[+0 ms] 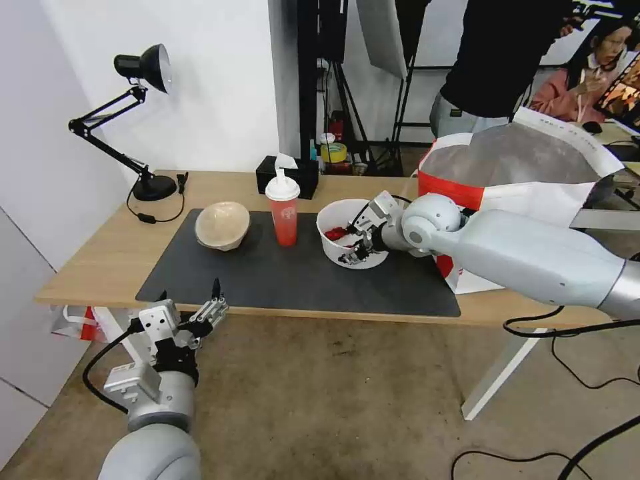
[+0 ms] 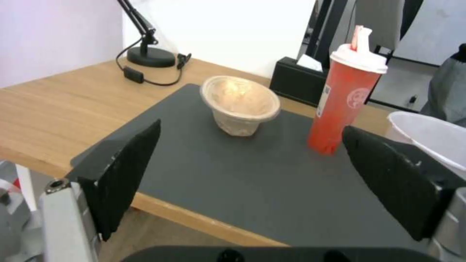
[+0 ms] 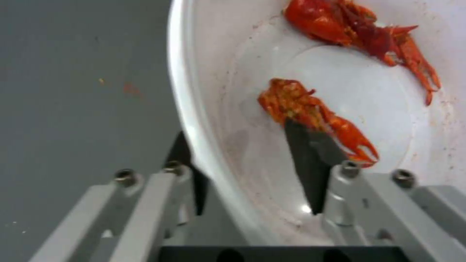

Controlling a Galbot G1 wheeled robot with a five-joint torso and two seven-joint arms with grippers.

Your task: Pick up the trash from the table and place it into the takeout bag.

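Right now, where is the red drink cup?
In the head view, the red drink cup stands upright on the dark mat, between the beige bowl and the white bowl.

bare mat (image 1: 280, 280) before left end effector (image 1: 190, 303)

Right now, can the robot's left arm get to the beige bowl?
Probably yes. The left gripper hangs open off the table's near edge, and only bare mat lies between it and the beige bowl. Whether it stretches that far is uncertain.
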